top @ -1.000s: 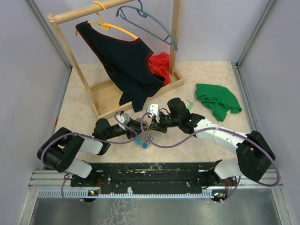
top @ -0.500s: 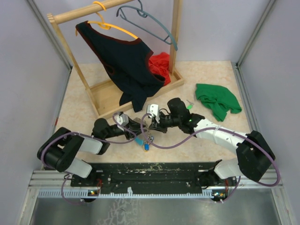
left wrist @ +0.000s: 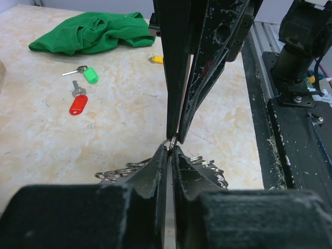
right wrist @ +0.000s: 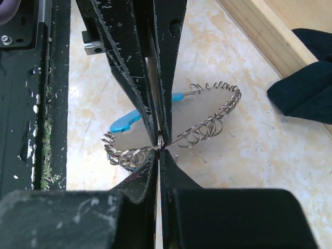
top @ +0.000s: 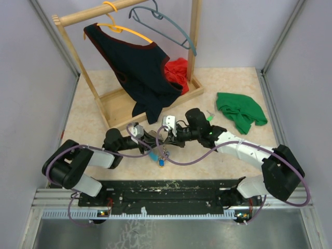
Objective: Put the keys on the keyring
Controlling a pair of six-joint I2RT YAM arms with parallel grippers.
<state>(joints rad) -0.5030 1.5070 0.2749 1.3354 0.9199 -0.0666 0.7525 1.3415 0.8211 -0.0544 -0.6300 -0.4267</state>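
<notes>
The keyring (right wrist: 220,111), a coil of grey wire strung with small rings and a light-blue band (right wrist: 123,123), hangs just above the table between both grippers. My left gripper (left wrist: 171,149) and right gripper (right wrist: 160,150) meet tip to tip (top: 164,140), each pinched on the same spot of the keyring, where a small ring (left wrist: 170,143) sits. A blue key (top: 162,162) dangles below the ring. A green key (left wrist: 89,75), a red key (left wrist: 78,105) and a yellow key (left wrist: 156,59) lie loose on the table beyond.
A crumpled green cloth (top: 240,111) lies at the right. A wooden rack (top: 150,98) with a black garment (top: 140,67), hangers and a red cloth (top: 177,70) stands at the back left. The black base rail (top: 166,189) runs along the near edge.
My left gripper's jaws have narrowed from partly open to pinched on the small ring. The right gripper stays shut in place.
</notes>
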